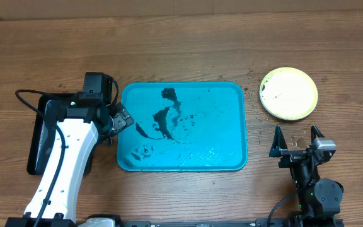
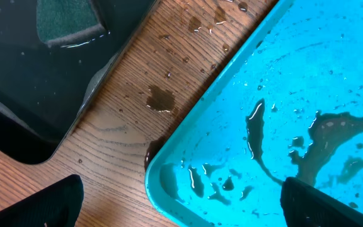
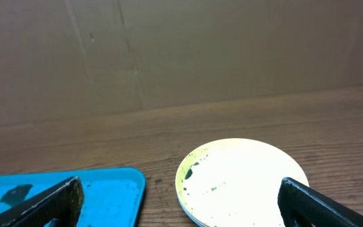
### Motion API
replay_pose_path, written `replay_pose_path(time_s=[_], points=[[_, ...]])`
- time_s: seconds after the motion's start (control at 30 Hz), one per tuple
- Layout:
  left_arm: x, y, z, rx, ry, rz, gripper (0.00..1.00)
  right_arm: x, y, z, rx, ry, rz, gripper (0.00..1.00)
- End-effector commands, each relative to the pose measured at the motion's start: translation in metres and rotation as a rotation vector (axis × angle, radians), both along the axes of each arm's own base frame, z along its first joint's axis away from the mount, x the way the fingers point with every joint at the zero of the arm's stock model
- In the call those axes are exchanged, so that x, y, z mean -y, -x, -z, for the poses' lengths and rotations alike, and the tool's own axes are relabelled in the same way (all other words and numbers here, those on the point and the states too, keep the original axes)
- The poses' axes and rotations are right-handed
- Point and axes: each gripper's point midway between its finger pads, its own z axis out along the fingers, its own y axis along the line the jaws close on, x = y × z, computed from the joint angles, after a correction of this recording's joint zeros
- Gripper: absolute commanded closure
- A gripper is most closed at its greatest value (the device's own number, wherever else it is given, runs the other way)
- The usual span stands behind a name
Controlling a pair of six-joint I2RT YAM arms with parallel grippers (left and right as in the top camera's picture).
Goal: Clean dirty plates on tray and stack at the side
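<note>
Fingers of left gripper (image 1: 121, 120) apart, empty, at tray (image 1: 232, 101) left rim, near sponge (image 2: 68, 22) in black tray (image 1: 38, 135) left of it, likely for wiping; right gripper (image 1: 297, 140) likewise apart, empty, right of tray; plate (image 1: 288, 93) on surface right of tray, with dark green smears (image 1: 166, 116)

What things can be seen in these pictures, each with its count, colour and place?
tray: one, turquoise, middle of the table, wet, with dark smears
plate: one seen, yellow-green rim, pale face, right of the tray; any beneath cannot be told
black tray: one, black, left of the turquoise tray
sponge: one, green, in the black tray
table: one, brown wood
left gripper: one, black, open, at the tray's left edge
right gripper: one, black, open, near the plate, not touching
</note>
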Motion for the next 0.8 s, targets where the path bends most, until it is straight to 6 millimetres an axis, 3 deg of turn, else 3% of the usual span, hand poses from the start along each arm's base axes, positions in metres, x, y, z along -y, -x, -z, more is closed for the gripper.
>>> replay_pose_path(time_s=[0.0, 0.47, 0.63, 0.77], points=[[-0.001, 0.000, 0.003, -0.008, -0.011, -0.015, 0.00, 0.002, 0.000, 0.001, 0.006, 0.000, 0.012, 0.00], [-0.008, 0.010, 0.004, -0.062, -0.061, 0.062, 0.00, 0.002, 0.000, 0.001, 0.005, 0.000, 0.012, 0.00], [-0.005, -0.013, 0.001, 0.046, -0.105, 0.293, 0.00, 0.002, 0.000, 0.001, 0.006, 0.000, 0.012, 0.00], [0.015, -0.021, 0.001, 0.242, -0.083, 0.510, 0.00, 0.002, 0.000, 0.001, 0.006, 0.000, 0.012, 0.00]])
